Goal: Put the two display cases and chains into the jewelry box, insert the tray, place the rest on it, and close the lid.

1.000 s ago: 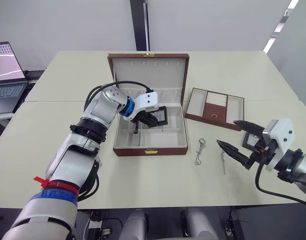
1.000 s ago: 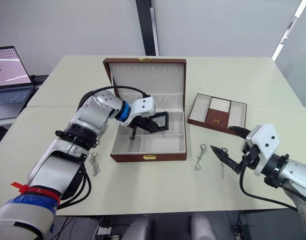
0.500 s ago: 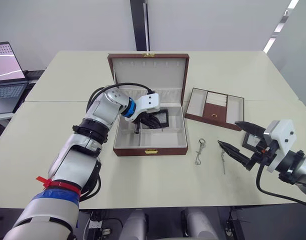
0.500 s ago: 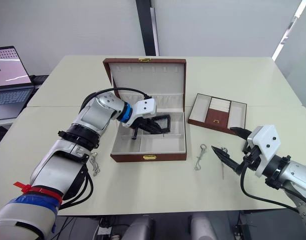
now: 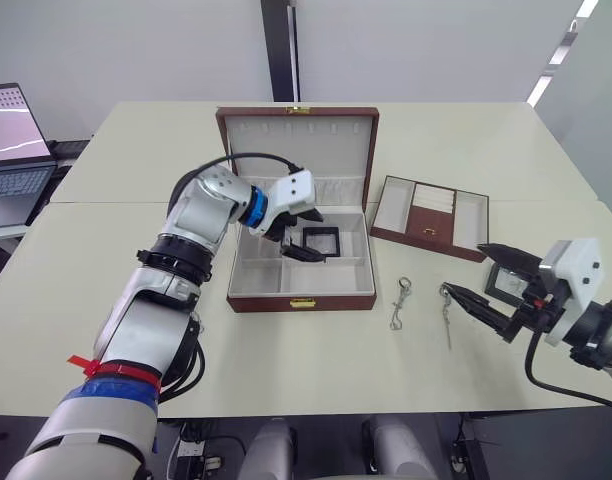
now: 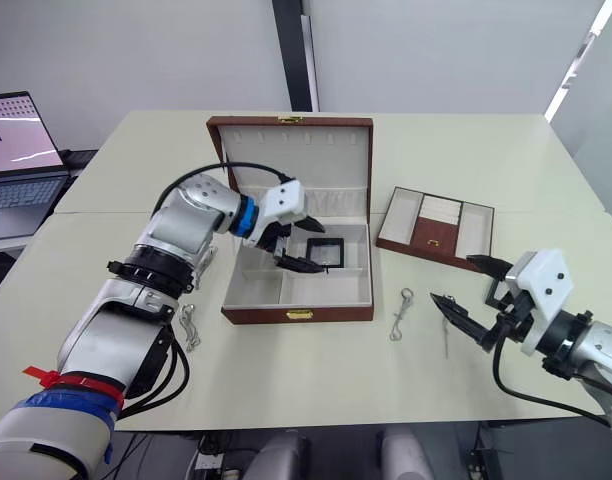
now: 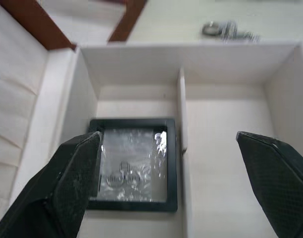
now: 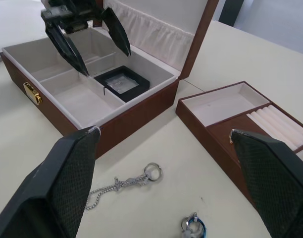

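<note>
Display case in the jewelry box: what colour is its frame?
Black, around a clear window; the display case shows best in the left wrist view.

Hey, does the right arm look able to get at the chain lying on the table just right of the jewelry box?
Probably yes. The chain lies in the open on the table, and the right gripper, jaws open, hangs close beside it with nothing between.

An open laptop point(image 5: 11, 150) sits beside the cream table point(image 5: 136, 330).

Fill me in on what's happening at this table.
A robot is packing a jewelry box. Its left claw hangs open over the box, above a display case lying flat in a back compartment. The right claw is open near the second case at the table's right side. A chain and the tray lie outside the box, and the lid stands open.
</note>
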You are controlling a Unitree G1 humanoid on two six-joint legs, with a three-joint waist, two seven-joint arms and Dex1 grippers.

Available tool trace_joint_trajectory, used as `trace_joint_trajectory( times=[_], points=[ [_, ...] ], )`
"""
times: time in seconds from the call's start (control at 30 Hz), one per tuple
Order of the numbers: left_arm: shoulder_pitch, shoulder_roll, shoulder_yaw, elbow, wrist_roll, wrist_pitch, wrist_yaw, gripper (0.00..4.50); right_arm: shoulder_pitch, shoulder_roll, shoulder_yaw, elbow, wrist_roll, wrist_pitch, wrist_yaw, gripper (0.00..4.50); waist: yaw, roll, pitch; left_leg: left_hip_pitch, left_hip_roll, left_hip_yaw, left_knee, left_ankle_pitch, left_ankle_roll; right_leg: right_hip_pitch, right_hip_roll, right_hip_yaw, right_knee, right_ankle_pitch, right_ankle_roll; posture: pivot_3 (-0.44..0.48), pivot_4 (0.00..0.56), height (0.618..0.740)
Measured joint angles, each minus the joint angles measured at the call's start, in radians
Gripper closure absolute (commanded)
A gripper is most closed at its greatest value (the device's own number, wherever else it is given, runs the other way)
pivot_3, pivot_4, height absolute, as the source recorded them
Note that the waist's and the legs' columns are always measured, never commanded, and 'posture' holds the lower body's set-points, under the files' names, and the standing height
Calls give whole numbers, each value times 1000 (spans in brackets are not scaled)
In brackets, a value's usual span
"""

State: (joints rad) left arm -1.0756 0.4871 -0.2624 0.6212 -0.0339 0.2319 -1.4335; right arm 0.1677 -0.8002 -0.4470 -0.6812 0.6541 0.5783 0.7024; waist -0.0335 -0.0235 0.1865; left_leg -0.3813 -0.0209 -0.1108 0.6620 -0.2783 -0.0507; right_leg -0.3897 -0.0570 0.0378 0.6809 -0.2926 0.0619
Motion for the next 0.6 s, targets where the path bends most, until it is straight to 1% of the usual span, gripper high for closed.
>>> trace_joint_trajectory(
  times=[0.07,0.17,0.23,0.37,0.47,0.6],
  points=[
    [39,37,60,-118,-80,83,-26,17,22,-10,-35,42,5,-5,40,0,-4,0,0,1,0,0,0,0,0,0,0,1,0,0,0,0,150,740],
    [137,129,143,-260,-166,208,-32,17,56,-17,-89,150,-4,-28,100,0,-12,1,0,2,1,1,-1,0,0,0,1,1,1,0,0,0,150,740],
    [220,195,209,-349,-212,302,7,17,58,-17,-110,252,-19,-63,140,0,-15,1,0,2,1,1,-1,0,0,0,1,1,1,0,0,0,150,740],
    [360,281,318,-519,-280,441,97,17,30,-24,-113,432,-71,-140,199,0,-11,1,0,2,1,1,0,0,0,1,0,2,0,0,0,0,150,740],
    [502,353,432,-624,-325,534,166,17,-3,-37,-104,565,-120,-198,230,0,-8,1,0,2,1,1,-1,0,0,1,0,2,0,0,0,0,150,740],
    [711,412,614,-754,-380,630,255,17,-70,-45,-75,691,-161,-252,260,0,-8,1,0,3,2,2,-1,0,0,1,1,2,0,0,0,0,150,740]
  ],
)
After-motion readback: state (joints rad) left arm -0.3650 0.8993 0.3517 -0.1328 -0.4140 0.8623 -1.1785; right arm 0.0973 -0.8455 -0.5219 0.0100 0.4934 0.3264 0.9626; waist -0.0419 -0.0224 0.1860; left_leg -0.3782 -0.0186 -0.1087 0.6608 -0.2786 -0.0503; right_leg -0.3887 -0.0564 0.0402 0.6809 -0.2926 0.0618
